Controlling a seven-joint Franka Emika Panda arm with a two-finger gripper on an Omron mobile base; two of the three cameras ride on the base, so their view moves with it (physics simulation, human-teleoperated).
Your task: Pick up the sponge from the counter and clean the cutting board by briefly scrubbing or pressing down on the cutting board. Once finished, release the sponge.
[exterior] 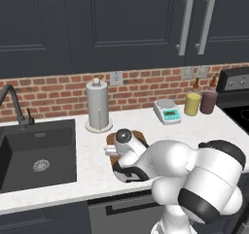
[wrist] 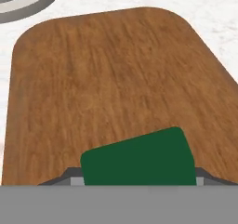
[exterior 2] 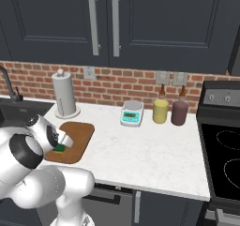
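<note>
Sponge on cutting board, apparently in pincer, white counter

I'm working in a home kitchen: dark cabinets at twelve o'clock over a brick backsplash, a white marbled countertop, black sink with faucet at nine, stove at three, and a paper-towel holder.
</note>
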